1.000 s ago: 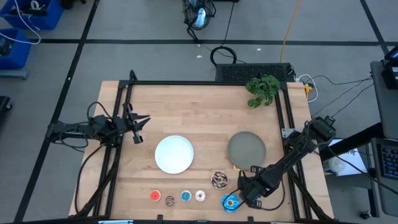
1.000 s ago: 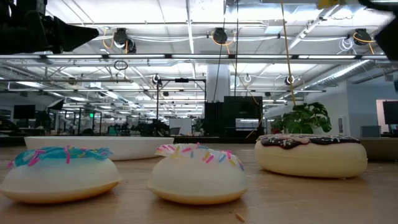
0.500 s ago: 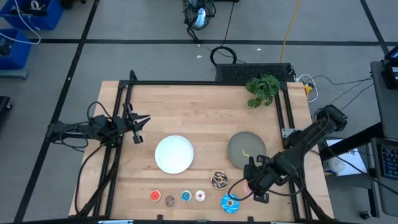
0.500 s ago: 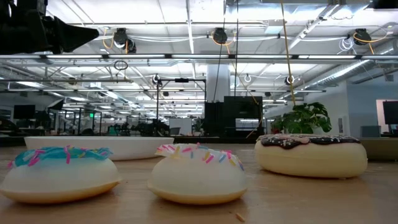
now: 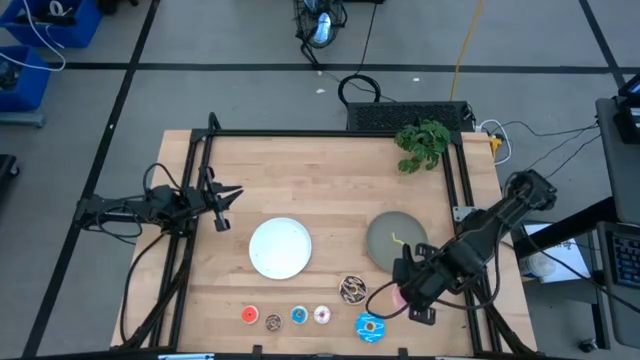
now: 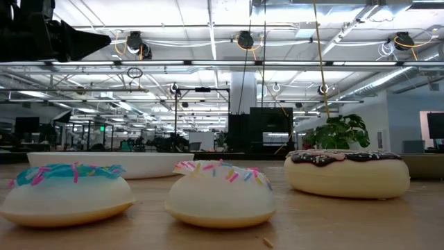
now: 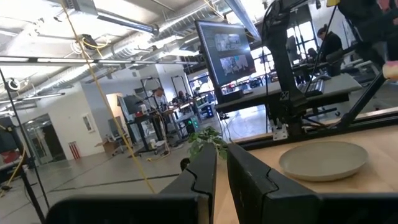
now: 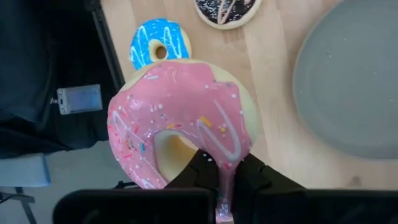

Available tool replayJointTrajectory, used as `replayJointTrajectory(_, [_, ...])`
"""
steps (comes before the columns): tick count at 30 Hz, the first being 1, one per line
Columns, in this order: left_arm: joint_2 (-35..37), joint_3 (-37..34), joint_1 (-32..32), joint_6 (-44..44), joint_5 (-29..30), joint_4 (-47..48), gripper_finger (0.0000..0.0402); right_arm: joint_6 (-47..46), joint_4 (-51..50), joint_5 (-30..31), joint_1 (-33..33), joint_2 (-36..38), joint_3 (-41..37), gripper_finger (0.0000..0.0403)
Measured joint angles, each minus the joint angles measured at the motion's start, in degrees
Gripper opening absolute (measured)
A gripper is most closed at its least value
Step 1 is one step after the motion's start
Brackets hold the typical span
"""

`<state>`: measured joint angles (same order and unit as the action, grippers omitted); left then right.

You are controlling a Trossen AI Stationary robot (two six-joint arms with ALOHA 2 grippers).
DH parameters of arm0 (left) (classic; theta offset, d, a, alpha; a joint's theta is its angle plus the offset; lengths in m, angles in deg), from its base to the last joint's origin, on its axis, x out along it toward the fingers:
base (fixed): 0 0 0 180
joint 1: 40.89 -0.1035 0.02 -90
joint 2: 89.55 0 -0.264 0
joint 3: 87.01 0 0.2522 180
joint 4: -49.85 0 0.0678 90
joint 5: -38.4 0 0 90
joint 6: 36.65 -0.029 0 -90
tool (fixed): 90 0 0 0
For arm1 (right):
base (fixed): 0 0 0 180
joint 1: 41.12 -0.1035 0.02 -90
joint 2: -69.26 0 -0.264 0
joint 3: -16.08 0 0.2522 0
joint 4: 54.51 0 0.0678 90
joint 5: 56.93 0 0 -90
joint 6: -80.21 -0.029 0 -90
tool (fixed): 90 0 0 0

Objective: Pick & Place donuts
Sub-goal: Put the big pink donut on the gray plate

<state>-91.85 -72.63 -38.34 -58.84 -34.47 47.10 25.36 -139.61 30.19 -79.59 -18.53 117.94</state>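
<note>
Now my right gripper pinches the pink donut by its ring, lifted beside the grey plate; I should carry it level and release low over that plate.

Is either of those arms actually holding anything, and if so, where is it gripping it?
Yes: the right gripper pinches the pink donut by its ring wall. The left gripper holds nothing.
</note>
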Motion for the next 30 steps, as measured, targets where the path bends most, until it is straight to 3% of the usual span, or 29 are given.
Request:
replayJointTrajectory(14, [0.01, 0.00, -0.01, 0.02, 0.00, -0.07, 0.0047, -2.46, -1.02, -0.18, 2.57, -0.46, 0.02, 0.0008])
replayJointTrajectory(19, [0.01, 0.00, -0.02, 0.06, 0.00, -0.23, 0.0047, 3.49, -5.12, -0.21, 10.25, -0.45, 0.02, 0.0008])
replayJointTrajectory(25, [-0.01, 0.00, -0.01, -0.01, 0.00, -0.31, 0.0047, 15.85, -12.46, -0.11, 23.79, -0.44, 0.02, 0.0008])
replayJointTrajectory(30, [0.00, 0.00, -0.02, -0.05, 0.00, -0.30, 0.0047, 26.91, -12.23, 0.07, 33.45, -0.44, 0.02, 0.0008])
